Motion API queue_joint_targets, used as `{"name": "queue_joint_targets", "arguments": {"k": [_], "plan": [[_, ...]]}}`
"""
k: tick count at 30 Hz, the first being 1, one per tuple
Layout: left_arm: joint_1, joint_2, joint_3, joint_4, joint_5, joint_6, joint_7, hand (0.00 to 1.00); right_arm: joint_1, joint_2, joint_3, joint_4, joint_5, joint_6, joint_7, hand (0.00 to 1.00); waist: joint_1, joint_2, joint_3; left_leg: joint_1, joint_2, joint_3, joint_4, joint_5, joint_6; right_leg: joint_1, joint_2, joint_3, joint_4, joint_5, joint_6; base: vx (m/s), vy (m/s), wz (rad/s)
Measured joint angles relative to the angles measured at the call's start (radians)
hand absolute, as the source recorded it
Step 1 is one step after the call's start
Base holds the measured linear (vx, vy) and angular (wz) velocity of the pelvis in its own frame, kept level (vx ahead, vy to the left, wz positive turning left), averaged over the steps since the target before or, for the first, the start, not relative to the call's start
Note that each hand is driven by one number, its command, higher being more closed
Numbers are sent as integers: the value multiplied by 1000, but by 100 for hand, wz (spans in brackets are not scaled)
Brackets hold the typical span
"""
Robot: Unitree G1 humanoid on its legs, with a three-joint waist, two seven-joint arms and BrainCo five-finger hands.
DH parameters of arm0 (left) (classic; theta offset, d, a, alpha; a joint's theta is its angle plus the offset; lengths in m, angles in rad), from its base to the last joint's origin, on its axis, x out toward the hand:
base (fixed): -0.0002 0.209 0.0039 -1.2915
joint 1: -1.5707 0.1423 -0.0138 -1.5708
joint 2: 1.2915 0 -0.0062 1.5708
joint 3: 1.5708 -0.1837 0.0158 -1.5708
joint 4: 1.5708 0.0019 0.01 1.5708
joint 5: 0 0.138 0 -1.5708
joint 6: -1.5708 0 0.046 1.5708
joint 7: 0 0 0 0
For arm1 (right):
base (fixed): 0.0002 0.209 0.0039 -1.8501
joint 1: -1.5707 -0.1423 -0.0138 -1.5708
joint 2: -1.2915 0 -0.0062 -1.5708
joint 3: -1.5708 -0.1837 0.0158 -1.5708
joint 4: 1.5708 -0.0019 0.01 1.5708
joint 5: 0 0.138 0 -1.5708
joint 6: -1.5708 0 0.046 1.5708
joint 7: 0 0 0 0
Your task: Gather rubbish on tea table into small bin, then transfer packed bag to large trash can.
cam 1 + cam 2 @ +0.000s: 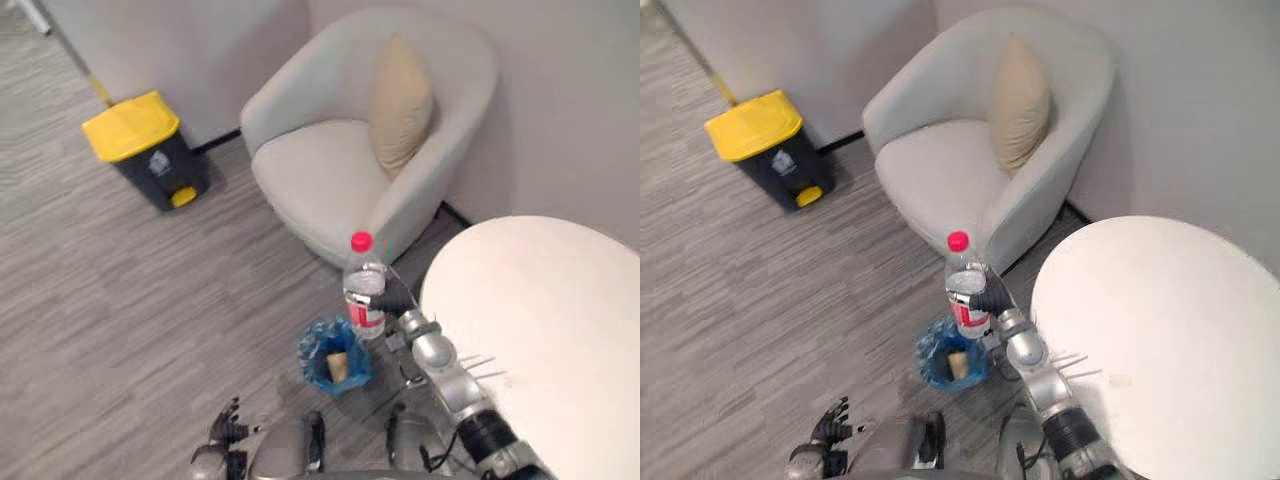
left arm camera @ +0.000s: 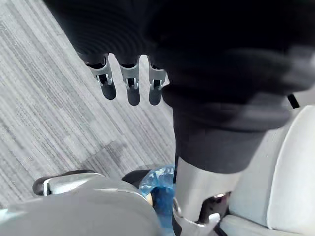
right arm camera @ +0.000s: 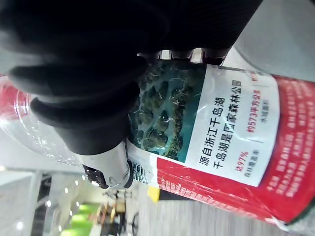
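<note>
My right hand [image 1: 393, 297] is clamped on the bottle [image 1: 365, 290], fingers and thumb wrapped round the labelled middle; the right wrist view shows the thumb lying across the label [image 3: 221, 137]. The bottle is upright, red cap [image 1: 361, 241] on top, clear body, red and white label. I hold it off the floor, just beside the edge of the table [image 1: 540, 340], between the table and the armchair [image 1: 320, 180]. From the head views its base sits right at the far rim of the small bin [image 1: 308, 352]; I cannot tell whether it is directly over the opening. The bin stands on the floor by the table and is lined with a blue bag, with a tan piece [image 1: 338, 366] already inside. My left hand [image 1: 226, 426] hangs low at my side over the grey floor, fingers [image 2: 132, 87] straight and apart, holding nothing. The armchair is pale grey with a beige cushion [image 1: 400, 105] leaning on its back. The large can [image 1: 150, 150], dark with a yellow lid, stands by the wall, well apart from the bin.
</note>
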Motion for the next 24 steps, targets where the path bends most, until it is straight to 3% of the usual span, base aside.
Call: {"name": "queue_joint_targets", "arguments": {"k": [3,10,15,19,24], "plan": [[-69,5,0,-18,-20,-6,17,0,-131,-35,37,66,-1,6,-4,100,11,7,101,-87,5,-19,27,12,-19,-87,1,-14,57,-7,-14,-121,-120,19],[-185,-20,9,-23,-112,-24,51,0,-262,-55,60,195,-46,20,-37,100,23,8,119,-406,0,-87,186,12,-35,-361,-24,-69,226,-39,-51,-155,-62,30],[-323,-86,80,-147,-162,-41,70,0,-393,-53,34,198,-82,41,-111,100,19,6,178,-704,20,-103,360,7,-48,-622,-77,-115,437,-111,-69,-197,-110,49],[-424,-96,100,-257,-201,-64,87,0,-496,-44,-10,199,-87,45,-144,100,43,-1,216,-937,14,-125,487,14,-61,-849,-108,-117,597,-150,-85,-121,-93,20],[-476,-94,130,-332,-241,-78,91,0,-546,-29,-58,203,-67,78,-188,100,44,1,232,-1101,-8,-167,554,34,-91,-997,-127,-129,696,-172,-94,-82,-11,21]]}}
